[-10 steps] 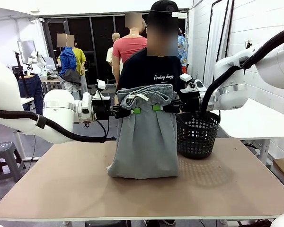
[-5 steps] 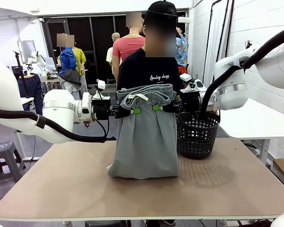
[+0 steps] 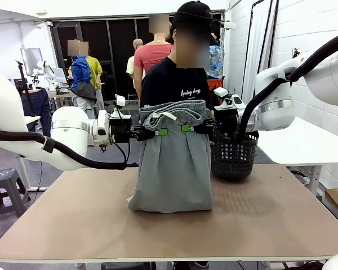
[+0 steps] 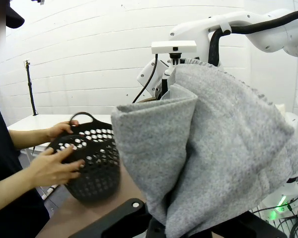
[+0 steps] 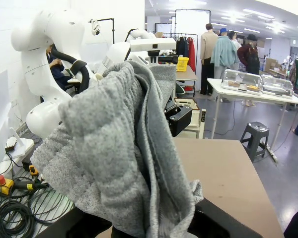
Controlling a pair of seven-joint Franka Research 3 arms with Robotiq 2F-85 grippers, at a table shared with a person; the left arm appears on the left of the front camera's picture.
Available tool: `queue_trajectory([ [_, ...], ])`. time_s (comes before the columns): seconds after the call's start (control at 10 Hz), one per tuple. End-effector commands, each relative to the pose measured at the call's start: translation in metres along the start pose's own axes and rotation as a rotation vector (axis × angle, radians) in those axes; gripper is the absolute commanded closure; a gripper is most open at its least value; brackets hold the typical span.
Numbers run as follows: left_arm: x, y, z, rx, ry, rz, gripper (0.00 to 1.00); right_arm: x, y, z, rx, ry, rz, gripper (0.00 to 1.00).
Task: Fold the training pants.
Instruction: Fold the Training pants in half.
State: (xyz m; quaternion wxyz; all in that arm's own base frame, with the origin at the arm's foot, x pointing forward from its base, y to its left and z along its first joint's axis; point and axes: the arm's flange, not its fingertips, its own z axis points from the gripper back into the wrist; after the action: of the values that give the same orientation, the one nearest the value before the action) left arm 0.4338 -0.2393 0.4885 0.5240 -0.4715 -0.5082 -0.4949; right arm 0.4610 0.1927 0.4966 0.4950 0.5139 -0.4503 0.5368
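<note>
Pants (image 3: 173,163): light grey jersey, hanging upright over the table's (image 3: 270,225) middle, gathered waistband uppermost and bunched, a white drawstring end showing at the waist. Lower edge rests straight on the tabletop. In the left wrist view the cloth (image 4: 223,153) drapes over the fingers in thick folds; in the right wrist view it (image 5: 119,158) does likewise.

Left gripper (image 3: 158,132): clamped on the waistband's left side, green pad showing against the cloth, arm reaching in level.

Right gripper (image 3: 190,128): clamped on the waistband's right side, green pad showing, level with the left one and near it.

Basket (image 3: 234,154): black plastic mesh, just right of the pants, behind the right gripper, tilted in the left wrist view (image 4: 89,161).

Person: black T-shirt, standing at the far edge behind the pants. Both hands on the basket, one (image 4: 54,166) spread on its wall, the other (image 4: 62,130) at its rim.
</note>
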Motion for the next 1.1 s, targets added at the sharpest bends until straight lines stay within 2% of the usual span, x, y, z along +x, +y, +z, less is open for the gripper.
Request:
queue_trajectory([
  [0.0, 0.002, 0.006, -0.001, -0.008, 0.003, 0.003, 1.0, 0.004, -0.006, -0.001, 0.008, -0.003, 0.003, 1.0],
  [0.4, 0.03, 0.036, -0.001, -0.011, 0.019, -0.031, 1.0, 0.034, -0.042, 0.0, 0.023, -0.006, -0.005, 1.0],
  [1.0, 0.085, 0.121, -0.001, 0.082, 0.05, -0.074, 1.0, 0.106, -0.126, 0.001, -0.004, 0.034, 0.062, 1.0],
])
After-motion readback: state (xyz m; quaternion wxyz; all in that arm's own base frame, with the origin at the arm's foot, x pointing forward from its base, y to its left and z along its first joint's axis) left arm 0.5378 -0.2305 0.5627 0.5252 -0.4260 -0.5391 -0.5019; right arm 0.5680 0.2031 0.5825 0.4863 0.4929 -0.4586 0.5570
